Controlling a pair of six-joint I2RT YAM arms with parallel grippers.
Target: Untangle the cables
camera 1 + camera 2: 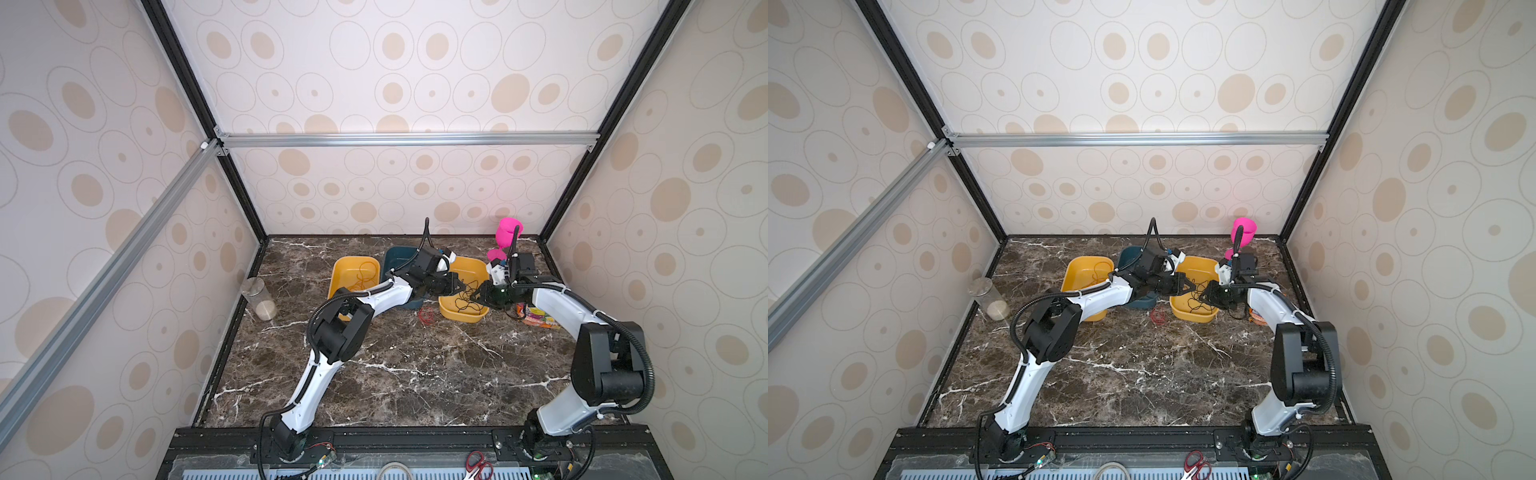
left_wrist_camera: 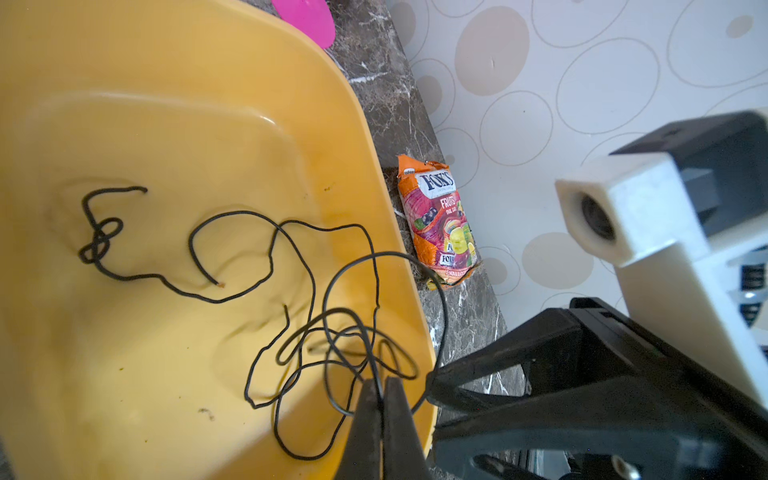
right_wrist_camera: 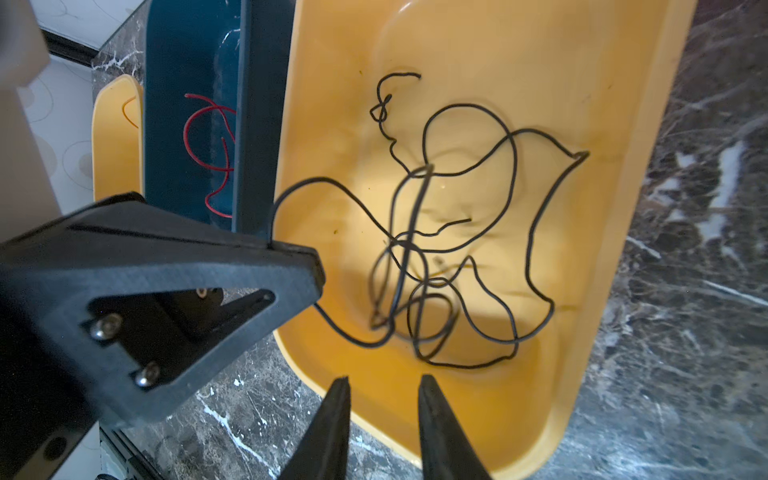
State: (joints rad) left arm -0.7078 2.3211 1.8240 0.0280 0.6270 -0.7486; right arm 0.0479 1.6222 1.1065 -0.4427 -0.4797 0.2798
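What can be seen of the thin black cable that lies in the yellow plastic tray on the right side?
The thin black cable looks like a string-thin, matt wire. It curls in loose, overlapping loops on the floor of the yellow plastic tray. One end makes a small knot-like curl, and a cut end shows a coppery tip. The left gripper is shut on one strand and holds it raised. The open right gripper is close by and touches nothing.
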